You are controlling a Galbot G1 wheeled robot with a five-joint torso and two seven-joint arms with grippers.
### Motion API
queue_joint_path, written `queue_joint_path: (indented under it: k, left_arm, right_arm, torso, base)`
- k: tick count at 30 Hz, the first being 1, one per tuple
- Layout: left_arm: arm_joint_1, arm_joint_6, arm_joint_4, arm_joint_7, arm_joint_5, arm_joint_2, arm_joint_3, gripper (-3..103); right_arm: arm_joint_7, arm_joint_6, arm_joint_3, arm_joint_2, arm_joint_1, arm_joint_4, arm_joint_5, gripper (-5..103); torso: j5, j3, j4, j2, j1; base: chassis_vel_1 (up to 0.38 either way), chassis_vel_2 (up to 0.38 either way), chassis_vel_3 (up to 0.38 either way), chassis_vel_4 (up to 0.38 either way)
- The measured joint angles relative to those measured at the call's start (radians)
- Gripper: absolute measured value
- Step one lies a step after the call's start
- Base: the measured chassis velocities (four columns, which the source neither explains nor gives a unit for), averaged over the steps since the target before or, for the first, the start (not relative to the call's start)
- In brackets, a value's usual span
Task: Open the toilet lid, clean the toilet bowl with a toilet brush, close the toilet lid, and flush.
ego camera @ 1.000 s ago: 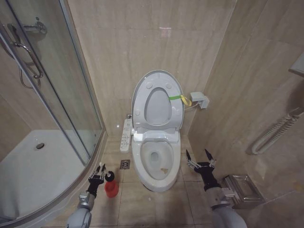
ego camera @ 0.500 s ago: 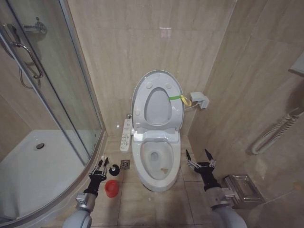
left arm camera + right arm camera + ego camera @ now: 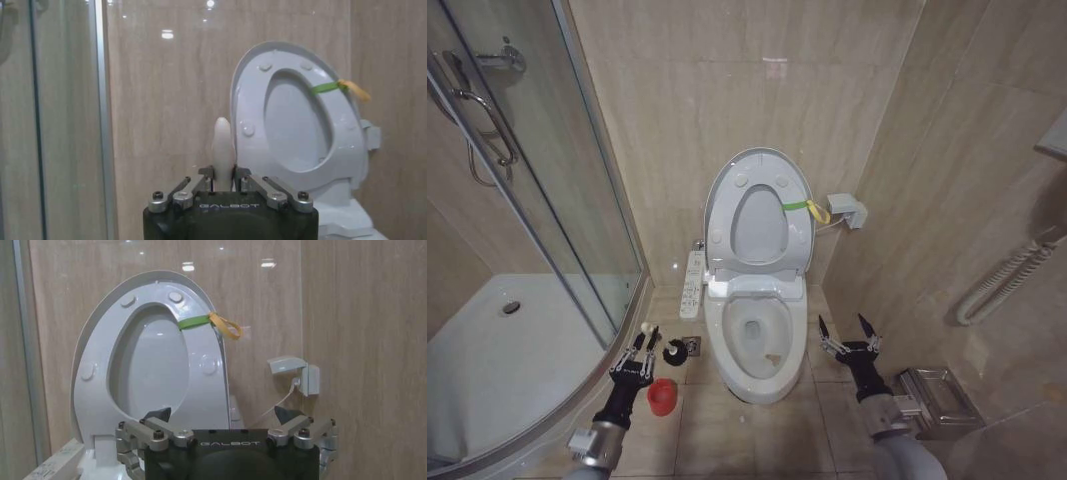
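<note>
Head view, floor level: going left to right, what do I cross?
Shower tray → left gripper holding the toilet brush → toilet bowl → right gripper → metal rack.

One toilet bowl [image 3: 755, 345], one toilet lid [image 3: 717, 205], one seat ring [image 3: 795, 232]. One toilet brush [image 3: 661, 346], one red holder [image 3: 662, 397]. Two grippers: left gripper [image 3: 642, 349], right gripper [image 3: 848, 329].

Bathroom surroundings, noted by the floor drain [image 3: 690, 346]

Glass shower door [image 3: 537, 190] stood left of the drain; white wall box [image 3: 846, 211] far right, above; steel rack [image 3: 939, 402] right, lower.
</note>
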Motion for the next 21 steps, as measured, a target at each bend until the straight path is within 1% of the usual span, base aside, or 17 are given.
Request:
queue_joint_path:
  k: [3,4,8,9,11,13,15,17,19,21]
  left_arm:
    - [0.054,0.001,-0.066,-0.002,0.013,-0.006,0.0,20]
    - [0.054,0.001,-0.066,-0.002,0.013,-0.006,0.0,20]
    - [0.107,0.003,-0.164,-0.002,0.022,-0.003,-0.017,20]
    - [0.107,0.003,-0.164,-0.002,0.022,-0.003,-0.017,20]
    - [0.115,0.018,-0.217,-0.002,0.021,0.004,-0.025,20]
    - [0.114,0.026,-0.233,-0.002,0.018,0.009,-0.027,20]
    - [0.094,0.035,-0.253,0.008,-0.008,0.024,-0.027,20]
    - [0.086,0.035,-0.253,0.012,-0.017,0.028,-0.025,20]
    - [0.041,0.023,-0.24,0.037,-0.062,0.048,-0.009,20]
    - [0.023,0.02,-0.229,0.044,-0.074,0.056,-0.003,20]
  right_arm:
    - [0.0,0.0,0.0,0.0,0.0,0.0,0.0,100]
    - [0.0,0.0,0.0,0.0,0.0,0.0,0.0,100]
    - [0.0,0.0,0.0,0.0,0.0,0.0,0.0,100]
    - [0.0,0.0,0.0,0.0,0.0,0.0,0.0,100]
    - [0.0,0.0,0.0,0.0,0.0,0.0,0.0,100]
    - [0.0,0.0,0.0,0.0,0.0,0.0,0.0,100]
    - [0.0,0.0,0.0,0.0,0.0,0.0,0.0,100]
    - [0.0,0.0,0.0,0.0,0.0,0.0,0.0,100]
    - [0.0,0.0,0.0,0.0,0.0,0.0,0.0,100]
    - [0.0,0.0,0.0,0.0,0.0,0.0,0.0,100]
  torso:
    - [0.0,0.0,-0.0001,0.0,0.0]
    - [0.0,0.0,-0.0001,0.0,0.0]
    - [0.0,0.0,-0.0001,0.0,0.0]
    - [0.0,0.0,-0.0001,0.0,0.0]
    - [0.0,0.0,-0.0001,0.0,0.0]
    - [0.0,0.0,0.0,0.0,0.0]
    - [0.0,0.0,-0.0001,0.0,0.0]
    - [0.0001,0.0,-0.0001,0.0,0.0]
    - [0.0,0.0,-0.0002,0.0,0.0]
    - [-0.0001,0.0,-0.0002,0.0,0.0]
  base:
    - [0.0,0.0,0.0,0.0]
    - [0.0,0.0,0.0,0.0]
    - [0.0,0.0,0.0,0.0]
    - [0.0,0.0,0.0,0.0]
    - [0.0,0.0,0.0,0.0]
    - [0.0,0.0,0.0,0.0]
    - [0.0,0.0,0.0,0.0]
    - [0.0,0.0,0.0,0.0]
    - [0.0,0.0,0.0,0.0]
    - [0.0,0.0,0.0,0.0]
